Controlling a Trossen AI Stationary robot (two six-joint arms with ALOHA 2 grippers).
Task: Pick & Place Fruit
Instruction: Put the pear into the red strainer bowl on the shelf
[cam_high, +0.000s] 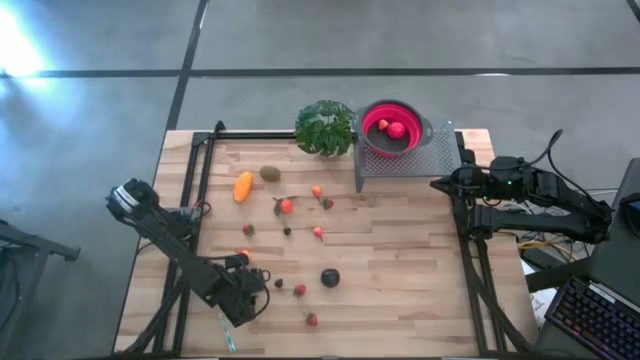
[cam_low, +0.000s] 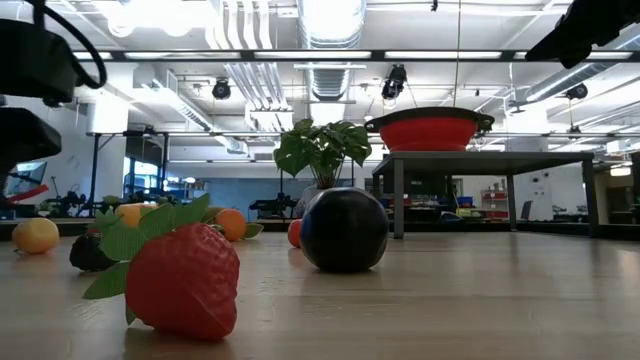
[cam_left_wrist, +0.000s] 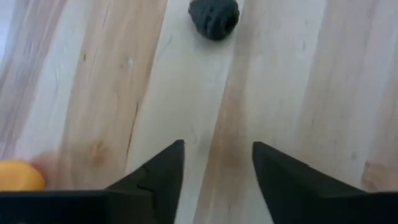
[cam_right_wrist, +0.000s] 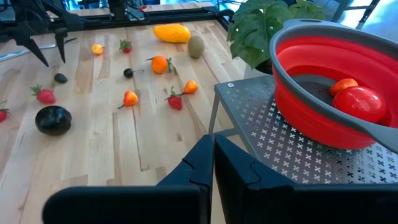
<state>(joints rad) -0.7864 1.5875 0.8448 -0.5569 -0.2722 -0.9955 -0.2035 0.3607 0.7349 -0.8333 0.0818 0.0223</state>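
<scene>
Toy fruits lie scattered on the wooden table (cam_high: 400, 260): an elongated yellow-orange piece (cam_high: 243, 186), a kiwi (cam_high: 270, 173), a large dark round one (cam_high: 330, 278) (cam_low: 343, 230), strawberries (cam_high: 312, 319) (cam_low: 185, 280) and small orange balls (cam_high: 245, 257). My left gripper (cam_high: 262, 290) (cam_left_wrist: 217, 155) hovers open near the table's near-left corner. A small dark berry (cam_left_wrist: 214, 17) (cam_high: 279, 283) lies just ahead of it and an orange ball (cam_left_wrist: 18, 175) beside it. My right gripper (cam_right_wrist: 212, 152) (cam_high: 440, 183) is shut, beside the metal rack (cam_high: 420, 160). It holds nothing.
A red bowl (cam_high: 392, 128) (cam_right_wrist: 323, 74) stands on the perforated metal rack at the far edge, holding a red apple (cam_right_wrist: 360, 102) and an orange piece (cam_right_wrist: 343, 86). A leafy green plant (cam_high: 325, 127) stands to its left. A keyboard (cam_high: 595, 320) lies off the table's right.
</scene>
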